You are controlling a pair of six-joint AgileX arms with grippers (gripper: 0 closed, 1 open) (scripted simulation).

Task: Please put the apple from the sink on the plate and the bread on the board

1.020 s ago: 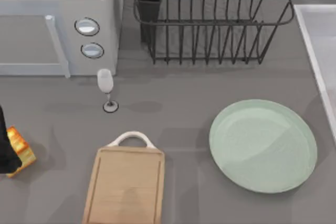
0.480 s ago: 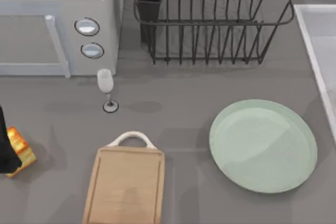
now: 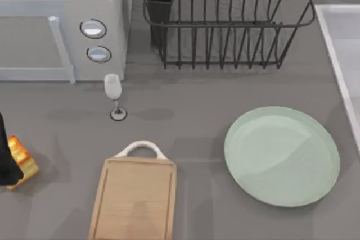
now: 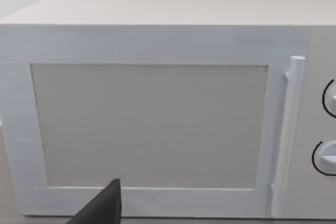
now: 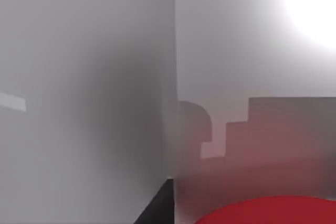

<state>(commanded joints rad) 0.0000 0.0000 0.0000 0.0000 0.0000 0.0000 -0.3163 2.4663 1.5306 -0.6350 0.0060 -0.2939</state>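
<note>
The bread [image 3: 23, 160], golden-orange on top with pale sides, sits at the table's far left edge. My left gripper [image 3: 5, 164] is a dark shape pressed against the bread's left side. The wooden board [image 3: 135, 200] with its white handle lies to the right of the bread. The mint-green plate [image 3: 281, 155] rests bare at the right. The sink rim [image 3: 333, 37] runs along the right edge. In the right wrist view the red apple [image 5: 268, 212] is very close below, inside the pale sink wall [image 5: 79, 103], with a dark part of my right gripper [image 5: 157, 205] beside it.
A white microwave [image 3: 56, 26] stands at the back left and fronts the left wrist view [image 4: 157, 119]. A black wire dish rack [image 3: 225, 21] stands at the back middle. A small wine glass [image 3: 113, 91] stands between the microwave and the board.
The bread and the left gripper beside it have not moved. Everything else is as before.
</note>
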